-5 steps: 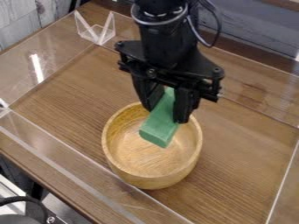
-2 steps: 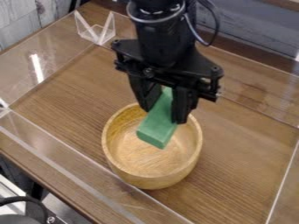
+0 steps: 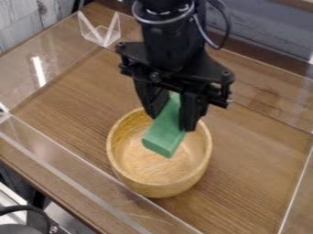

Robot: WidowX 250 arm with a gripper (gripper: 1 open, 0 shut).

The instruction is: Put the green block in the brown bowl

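The green block [image 3: 164, 133] hangs tilted over the inside of the brown bowl [image 3: 128, 164], its lower end down within the bowl's rim. My black gripper [image 3: 175, 108] points straight down above the bowl's far side and is shut on the block's upper end. The block's top part is hidden between the fingers. Whether the block's lower end touches the bowl's bottom cannot be told.
The bowl stands on a wooden tabletop [image 3: 73, 96] enclosed by clear plastic walls [image 3: 49, 174]. A clear folded plastic piece [image 3: 98, 29] stands at the back left. Black cables run up behind the arm.
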